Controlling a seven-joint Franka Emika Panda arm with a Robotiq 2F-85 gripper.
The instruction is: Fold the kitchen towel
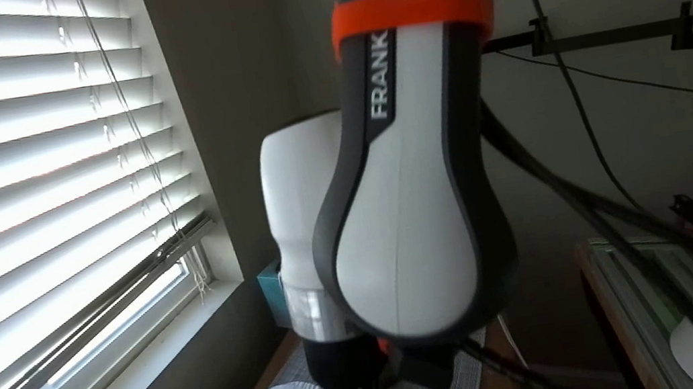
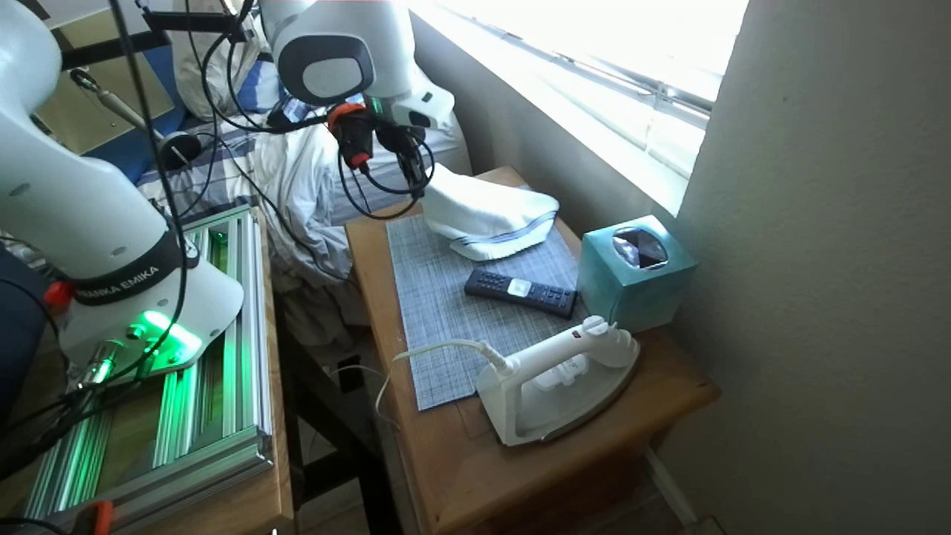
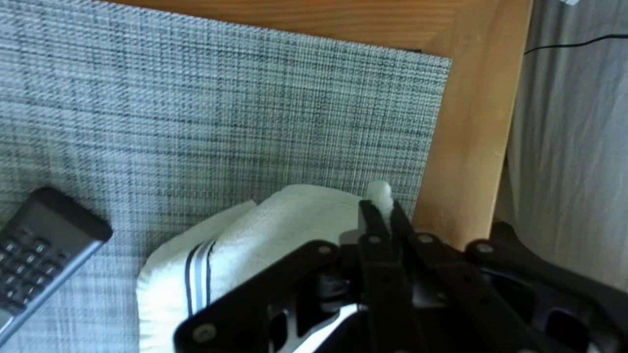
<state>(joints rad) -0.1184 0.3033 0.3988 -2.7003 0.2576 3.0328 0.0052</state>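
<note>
In the wrist view the end effector [image 3: 381, 211] is clenched on a small fold of the kitchen towel [image 3: 289, 215], a tuft of cloth sticking out between its fingertips [image 3: 370, 218]. The rest of the towel, off-white with dark and blue-grey stripes, lies rumpled below, partly hidden by the dark linkage, on a grey woven placemat [image 3: 245, 117]. To the left a black remote control [image 3: 49, 250] lies on the same mat, apart from the cloth. Along the top and right runs the wooden edge of the desk [image 3: 471, 142]; past it is pale fabric [image 3: 574, 196].

In an exterior view the towel sits bunched on the mat at the end of the desk nearest a bed [image 2: 297, 193]. The remote control lies between it and a white iron [image 2: 513, 401] at the opposite end, whose pale power cord [image 2: 446, 344] trails over the desk's side. A teal tissue box [image 2: 631, 293] stands toward the wall, just beside the remote control.

In an exterior view the robot arm [image 1: 397, 214] fills the middle and blocks most of the desk. The towel shows at the lower edge, beside the end effector, whose tips are out of sight there. The tissue box peeks from behind the arm; window blinds [image 1: 26, 131] take up the left.
</note>
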